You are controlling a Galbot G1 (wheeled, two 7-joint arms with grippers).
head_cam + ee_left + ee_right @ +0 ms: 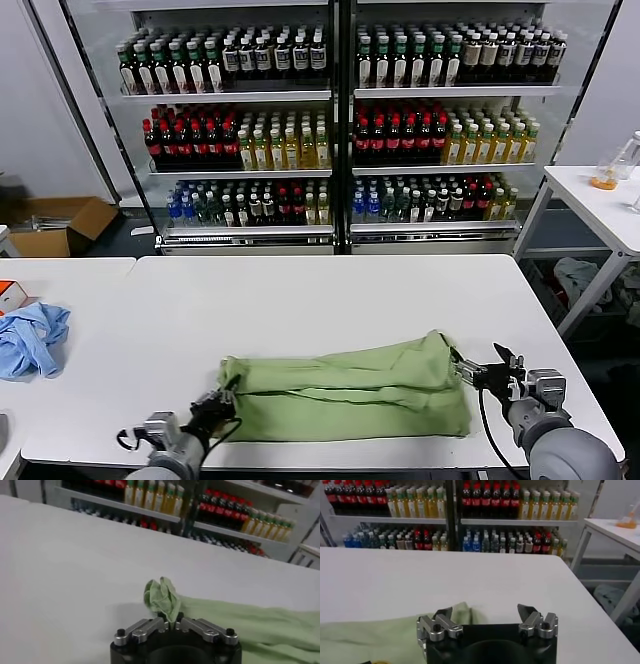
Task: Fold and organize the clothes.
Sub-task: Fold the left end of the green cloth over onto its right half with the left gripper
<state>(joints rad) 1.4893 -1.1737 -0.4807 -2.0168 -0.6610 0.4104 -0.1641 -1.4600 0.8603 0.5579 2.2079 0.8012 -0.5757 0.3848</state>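
Your shirt (350, 390) lies on the white counter (330, 300) near its front edge, already doubled into a long band running from one arm to the other. That layout puts each short end within reach of one arm, which suits a fold across the middle.

Your left pincer (213, 407) sits at the band's left end, clenched on a bunched corner of the fabric; in the left wrist view the cloth puffs up just past the closed tips (170, 621). Gripping the corner rather than the flat gives you a handle to lift and carry that end over.

Your right pincer (487, 372) is at the right end, jaws spread wide and holding nothing. In the right wrist view the shirt's edge (385, 635) lies beside one finger, and whether it touches is unclear. I'd judge it is waiting above the table while the left pincer moves the cloth alone.

Count: one shirt, two pincers, one clenched and one released. One blue cloth (32, 338) sits well apart at the far left, not part of this job.
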